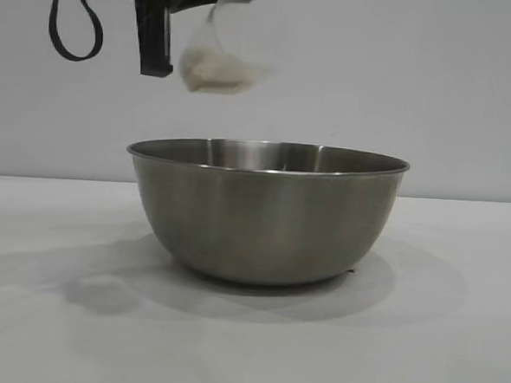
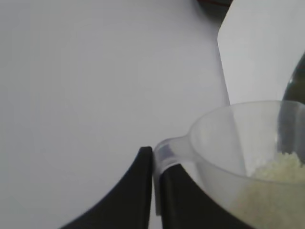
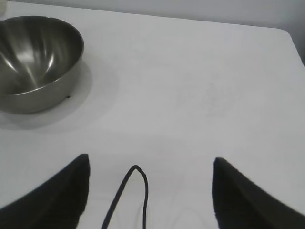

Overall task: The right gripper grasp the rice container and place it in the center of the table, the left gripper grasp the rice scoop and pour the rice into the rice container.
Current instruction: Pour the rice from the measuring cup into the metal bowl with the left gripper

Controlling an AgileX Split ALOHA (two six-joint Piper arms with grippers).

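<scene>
The table (image 1: 454, 343) is white and carries the rice container (image 1: 265, 211), a big steel bowl standing upright. The left gripper (image 2: 153, 188) reaches level above the bowl's left side, clamped on the rice scoop (image 1: 221, 46) handle; the scoop is tilted, the rice (image 1: 215, 70) heaped inside. The right gripper (image 3: 150, 191) is apart, fingers spread, empty.

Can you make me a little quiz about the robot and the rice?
1. True or false: the left gripper holds the scoop by its handle.
2. Where is the bowl? A) on the table B) in the right gripper C) upside down
3. What is inside the scoop?

Key: 1 true. 2 A. 3 rice, none seen in the bowl.
</scene>
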